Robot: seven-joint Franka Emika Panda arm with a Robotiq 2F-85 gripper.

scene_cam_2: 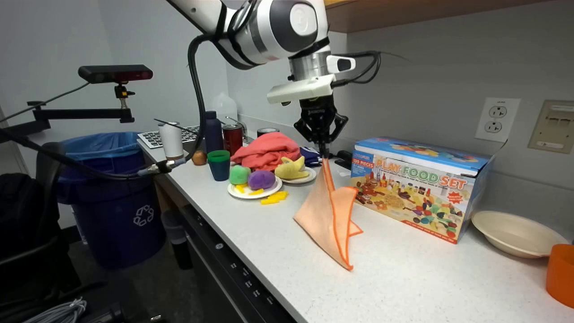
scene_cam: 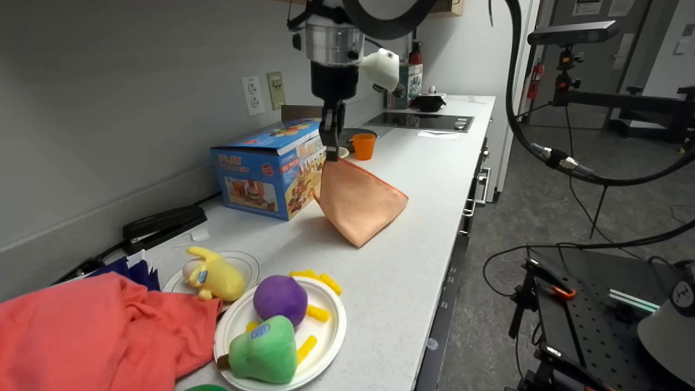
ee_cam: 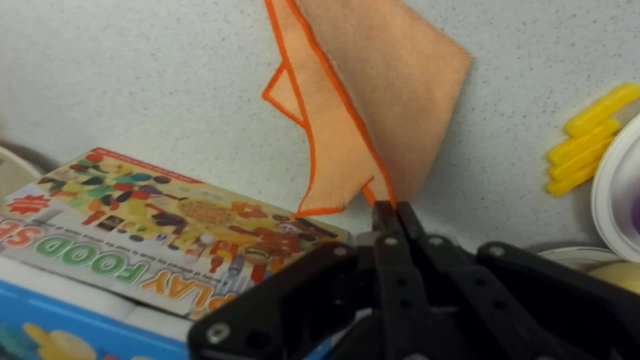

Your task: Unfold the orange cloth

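Note:
The orange cloth, pale peach with a bright orange edge, hangs from my gripper in both exterior views (scene_cam: 358, 203) (scene_cam_2: 319, 215) and in the wrist view (ee_cam: 400, 75). My gripper (scene_cam: 332, 156) is shut on an upper corner of it, above the counter; it also shows in the other views (scene_cam_2: 323, 154) (ee_cam: 395, 205). The cloth hangs partly folded, with a flap and a small corner sticking out on the side toward the blue box. Its lowest corner is at or just above the counter; I cannot tell whether it touches.
The blue play food box (scene_cam: 252, 184) (scene_cam_2: 412, 190) stands beside the cloth against the wall. A plate (scene_cam: 337, 331) with plush food and yellow sticks and a coral fabric pile (scene_cam: 98, 331) lie on one side. A beige bowl (scene_cam_2: 515, 233) and orange cup (scene_cam_2: 560, 273) stand on the other.

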